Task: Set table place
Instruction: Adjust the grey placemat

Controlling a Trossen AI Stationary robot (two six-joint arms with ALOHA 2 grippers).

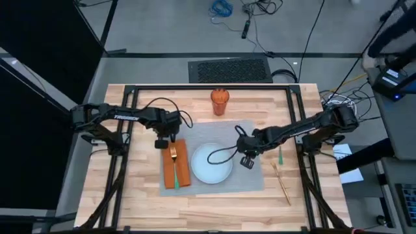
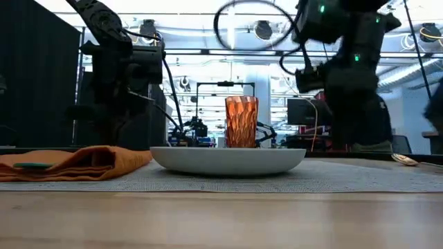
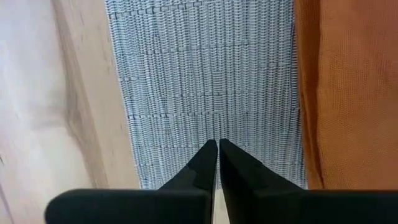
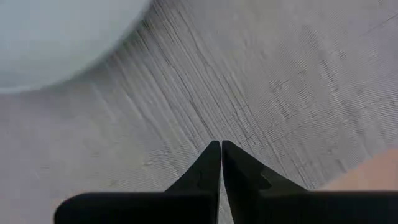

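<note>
Cables trail over the grey floor beyond the light-wood worktop (image 1: 130,201), and from above the grey placemat (image 1: 250,182) carries the pale-blue plate (image 1: 212,164). The orange napkin (image 1: 177,166) lies along the plate's left with a green-handled fork (image 1: 174,162) on it. The orange tumbler (image 1: 220,101) stands well apart, at the far edge. Two more pieces of cutlery (image 1: 281,170) lie off the mat's right edge, long axes running roughly front to back, just to the right of the right gripper (image 1: 247,161). That is the nearer arm for them, I'd say. The left gripper (image 1: 160,142) hangs at the napkin's far left corner.

At table height, the plate (image 2: 228,159) sits in front of the tumbler (image 2: 241,122), with the napkin (image 2: 76,163) bunched to the left; both arms hang above.

Left wrist: the fingers (image 3: 202,165) are pressed together, empty, over the mat (image 3: 205,81) beside the napkin (image 3: 348,93).

Right wrist: the fingers (image 4: 211,162) are closed too, holding nothing, above the mat (image 4: 280,81) just off the plate's rim (image 4: 62,37).
</note>
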